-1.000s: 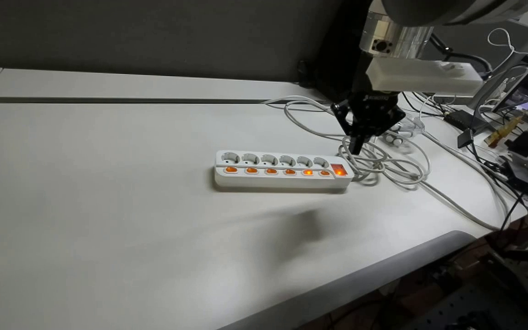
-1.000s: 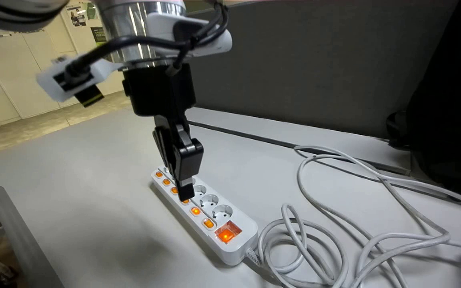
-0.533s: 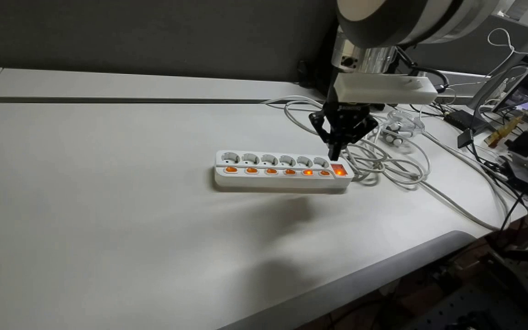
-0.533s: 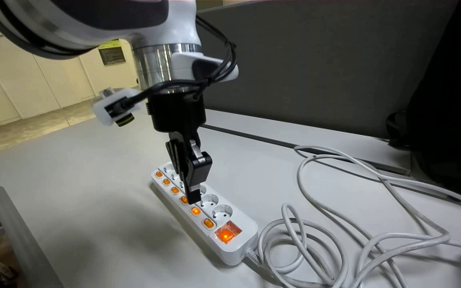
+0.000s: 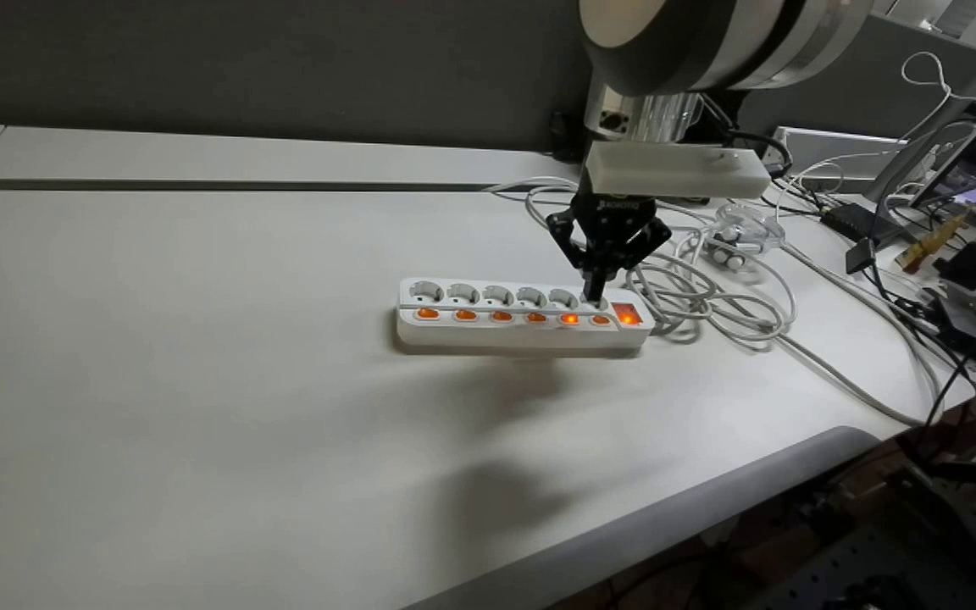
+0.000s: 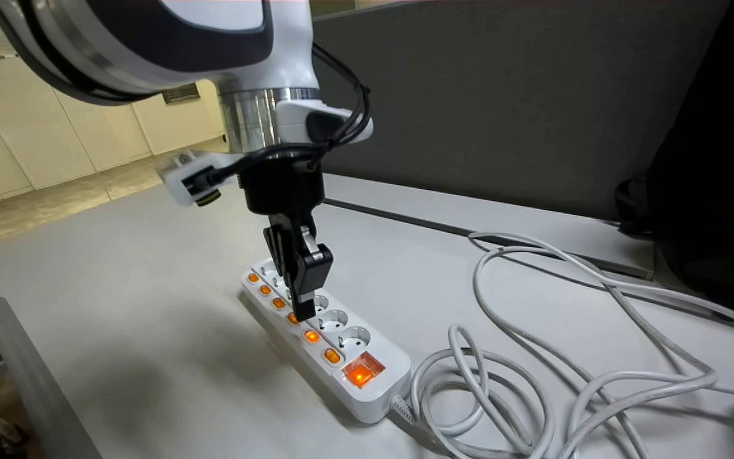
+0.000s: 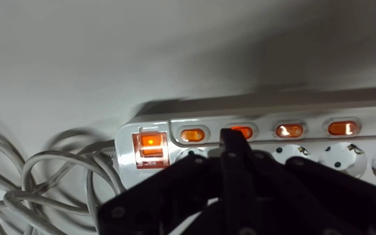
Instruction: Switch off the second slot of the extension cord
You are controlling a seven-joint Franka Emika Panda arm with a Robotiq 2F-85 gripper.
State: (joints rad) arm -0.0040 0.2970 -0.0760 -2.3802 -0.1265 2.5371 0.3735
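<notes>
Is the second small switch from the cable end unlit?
No, the second small switch glows bright orange in an exterior view.

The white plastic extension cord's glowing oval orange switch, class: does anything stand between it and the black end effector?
Nothing visible. In the wrist view, the end effector partly hides the switch; the tangled grey cable lies to one side.

Hand — now closer to the extension cord
</notes>
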